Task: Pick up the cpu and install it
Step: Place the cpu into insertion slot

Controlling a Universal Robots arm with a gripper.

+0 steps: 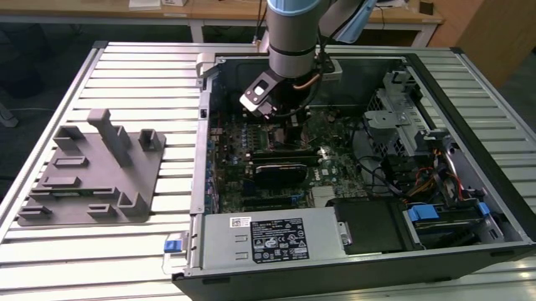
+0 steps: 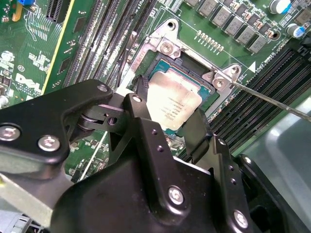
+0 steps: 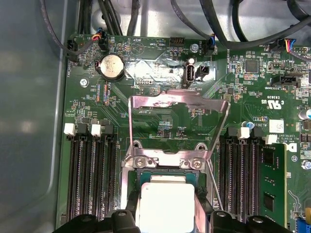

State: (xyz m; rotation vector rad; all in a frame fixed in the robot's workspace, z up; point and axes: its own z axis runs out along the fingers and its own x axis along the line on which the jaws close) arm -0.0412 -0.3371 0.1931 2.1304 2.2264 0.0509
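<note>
1. Works deep inside the open dark metal computer case [image 1: 368, 69], reached from above by the grey cylindrical robot arm [image 1: 293, 37]; could snag the bundled black cables [image 1: 377, 172] near by on any sideways swing.
2. Hangs low over the green printed motherboard [image 3: 160, 116]; would flex the board or crush small parts with too hard a downward push.
3. Clamps, as far as can be judged from the second wrist view, with the black two-fingered gripper [image 2: 170, 116] on two opposite edges of the chip; might drag the chip askew through an uneven opening or a lift begun too early.
4. Stands just in front of the silver hinged metal retention frame [image 3: 177, 102], swung up and open; could knock it down onto the fingers [image 2: 143, 121] with a careless tilt.
5. Demands exact alignment with the square black-framed socket [image 2: 187, 60]; would bend its contacts with a rotated or tilted seat. Cannot tell whether fully seated or resting just above.
6. Holds the small flat square silver-topped cpu [image 2: 172, 104] between the fingers, within the socket's frame; could chip a corner or ride up on the frame edge if offset.
7. Passes close by the thin bright steel lever wire [image 2: 272, 99] beside the socket; could catch it on withdrawal.
</note>
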